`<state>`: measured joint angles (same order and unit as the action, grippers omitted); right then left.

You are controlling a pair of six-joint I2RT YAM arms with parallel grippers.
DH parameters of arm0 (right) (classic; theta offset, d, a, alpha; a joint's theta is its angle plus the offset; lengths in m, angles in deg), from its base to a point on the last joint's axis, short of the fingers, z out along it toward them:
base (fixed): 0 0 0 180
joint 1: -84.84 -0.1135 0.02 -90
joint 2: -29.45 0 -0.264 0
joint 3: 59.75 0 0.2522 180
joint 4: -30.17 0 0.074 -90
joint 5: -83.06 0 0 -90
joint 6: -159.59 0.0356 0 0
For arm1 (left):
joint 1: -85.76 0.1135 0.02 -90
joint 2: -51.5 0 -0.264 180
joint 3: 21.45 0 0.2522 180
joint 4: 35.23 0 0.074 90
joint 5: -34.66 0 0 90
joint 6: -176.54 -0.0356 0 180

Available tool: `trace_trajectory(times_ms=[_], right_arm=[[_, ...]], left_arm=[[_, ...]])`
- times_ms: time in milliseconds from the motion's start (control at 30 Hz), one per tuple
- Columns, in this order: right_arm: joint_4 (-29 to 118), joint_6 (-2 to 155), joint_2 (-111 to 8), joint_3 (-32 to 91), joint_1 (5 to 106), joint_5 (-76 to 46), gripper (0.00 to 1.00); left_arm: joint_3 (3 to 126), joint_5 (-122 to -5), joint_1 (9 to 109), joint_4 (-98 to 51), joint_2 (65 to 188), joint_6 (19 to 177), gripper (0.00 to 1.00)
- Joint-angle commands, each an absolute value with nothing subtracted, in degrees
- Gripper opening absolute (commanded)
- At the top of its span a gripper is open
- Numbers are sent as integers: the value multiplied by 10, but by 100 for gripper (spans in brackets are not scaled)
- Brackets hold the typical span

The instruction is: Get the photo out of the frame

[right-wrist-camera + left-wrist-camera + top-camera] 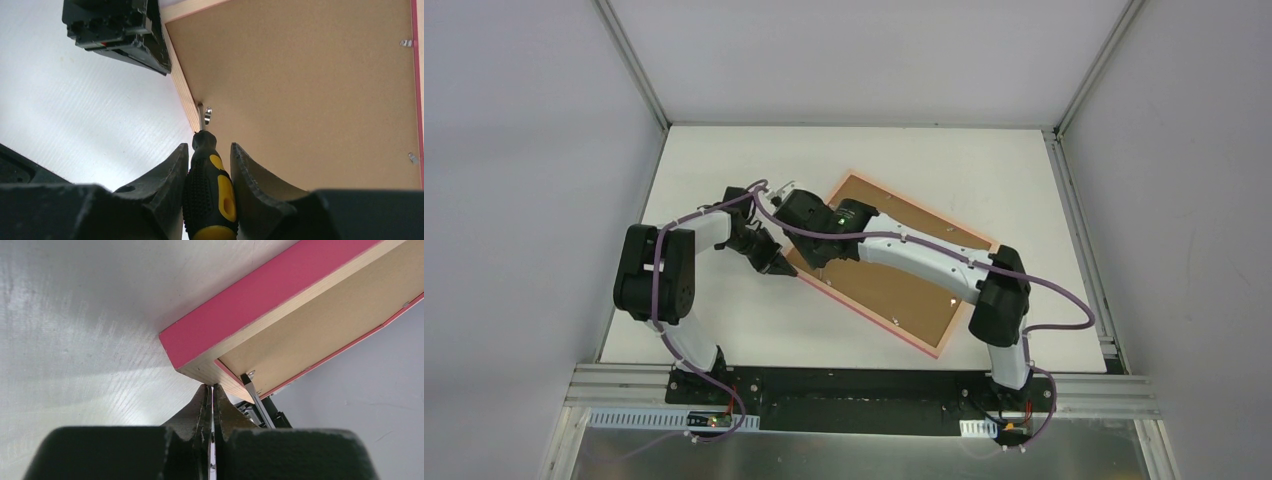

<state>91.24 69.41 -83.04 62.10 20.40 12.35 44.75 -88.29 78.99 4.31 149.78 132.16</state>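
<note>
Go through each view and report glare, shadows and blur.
Top external: even light, only faint shadows on the table, one metal tab glinting on the frame. Left wrist: bright sheen on the table before the shut left gripper, shadow beside the frame. Right wrist: similar table sheen; the screwdriver in the right gripper is sharp, the gripper's body dark.

The right gripper clamps the black-and-yellow handle of a screwdriver. The tool's tip meets a small metal tab at the left edge of the brown back board of the pink frame, beside the white table.
</note>
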Motion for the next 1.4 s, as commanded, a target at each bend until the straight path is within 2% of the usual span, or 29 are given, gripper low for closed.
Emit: trace_trajectory(times_ms=[0, 233, 433, 733, 900, 1167, 1367], right_arm=[[960, 714, -792, 595, 203, 137, 0], [1025, 770, -817, 638, 212, 70, 0], [1097, 857, -857, 698, 249, -52, 0], [1272, 951, -949, 830, 273, -28, 0], [1322, 972, -948, 842, 279, -20, 0], [1323, 976, -934, 823, 280, -18, 0], [1229, 958, -899, 822, 289, -60, 0]], left_arm=[[440, -830, 794, 43, 1522, 1308, 0], [441, -829, 798, 47, 1526, 1307, 0], [446, -823, 798, 66, 1534, 1328, 0], [438, -795, 798, 96, 1539, 1385, 0], [451, -770, 798, 116, 1540, 1403, 0], [466, -756, 798, 133, 1540, 1399, 0], [468, -760, 798, 134, 1543, 1389, 0]])
